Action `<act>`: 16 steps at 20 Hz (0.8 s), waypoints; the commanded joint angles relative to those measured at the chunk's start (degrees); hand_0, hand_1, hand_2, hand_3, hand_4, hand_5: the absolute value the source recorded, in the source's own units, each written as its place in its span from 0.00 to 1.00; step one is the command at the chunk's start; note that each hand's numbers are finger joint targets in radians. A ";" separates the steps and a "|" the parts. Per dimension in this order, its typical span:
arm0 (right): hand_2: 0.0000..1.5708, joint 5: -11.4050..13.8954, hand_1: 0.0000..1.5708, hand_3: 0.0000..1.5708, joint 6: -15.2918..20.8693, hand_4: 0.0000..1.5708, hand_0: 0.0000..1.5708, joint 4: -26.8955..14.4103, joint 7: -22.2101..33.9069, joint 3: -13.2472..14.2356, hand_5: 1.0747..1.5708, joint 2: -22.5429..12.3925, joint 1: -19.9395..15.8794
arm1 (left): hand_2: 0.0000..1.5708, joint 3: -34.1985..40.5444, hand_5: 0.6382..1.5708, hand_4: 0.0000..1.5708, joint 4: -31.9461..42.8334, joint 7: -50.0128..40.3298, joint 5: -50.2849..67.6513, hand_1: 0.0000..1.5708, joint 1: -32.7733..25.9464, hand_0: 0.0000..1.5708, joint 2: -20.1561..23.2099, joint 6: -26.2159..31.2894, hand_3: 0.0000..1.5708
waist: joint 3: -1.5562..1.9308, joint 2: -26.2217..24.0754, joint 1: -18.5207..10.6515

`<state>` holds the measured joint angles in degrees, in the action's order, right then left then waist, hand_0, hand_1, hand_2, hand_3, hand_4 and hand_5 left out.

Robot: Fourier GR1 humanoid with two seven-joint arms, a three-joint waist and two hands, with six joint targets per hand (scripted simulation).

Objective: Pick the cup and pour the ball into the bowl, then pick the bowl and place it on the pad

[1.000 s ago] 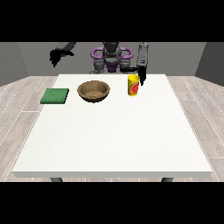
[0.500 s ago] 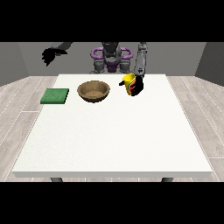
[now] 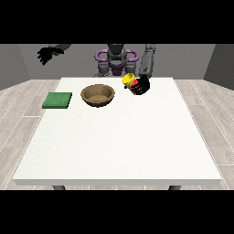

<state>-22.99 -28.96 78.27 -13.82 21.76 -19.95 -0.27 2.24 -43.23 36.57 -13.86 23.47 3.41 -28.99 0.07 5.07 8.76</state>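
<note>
— So, where is the cup [image 3: 130, 80]?
— Off the table [image 3: 119, 137], in the hand at the view's right [image 3: 141, 85]. The black fingers are curled round it, and the yellow cup is tipped over, its mouth pointing toward the view's left, toward the bowl [image 3: 98, 95].
— Is it over the bowl?
— Not quite; it hangs just beside the bowl's right rim, a little higher in the view. Some red shows on the cup next to the fingers. I cannot see the ball.
— And the bowl itself?
— Brown, upright, sitting on the white table near its far edge, between the cup and the green pad [image 3: 57, 100]. The pad lies flat to the bowl's left, apart from it.
— The other hand?
— The hand at the view's left [image 3: 45, 55] is raised high, well away from the table and to the left of the pad. Its fingers hang down, spread and relaxed, with nothing in them.
</note>
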 commanded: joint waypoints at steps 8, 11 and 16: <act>0.00 0.26 0.00 0.00 3.47 0.38 0.00 -3.07 7.94 -0.73 0.99 -2.18 -5.07 | 1.00 -15.37 0.99 0.75 10.28 -28.44 -30.65 0.81 13.55 0.81 8.11 -14.04 0.98 | 0.33 -7.28 0.14; 0.00 0.73 0.00 0.00 4.45 0.40 0.00 -6.53 8.49 -0.16 0.99 -2.83 -7.21 | 1.00 -20.63 1.00 0.73 13.43 -38.60 -39.00 0.78 18.25 0.78 4.66 -12.92 0.93 | 0.19 -8.15 -2.84; 0.00 2.58 0.00 0.00 6.95 0.41 0.00 -8.91 8.99 -0.69 0.99 -1.01 -5.70 | 1.00 -25.28 1.00 0.68 16.65 -52.72 -47.91 0.74 25.19 0.74 1.88 -4.72 0.86 | 0.05 -13.19 -4.67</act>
<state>-21.20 -23.79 71.08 -5.50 20.99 -21.54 -5.75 -19.58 -29.24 -6.87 -54.74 43.46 5.83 -37.70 0.20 -5.91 5.25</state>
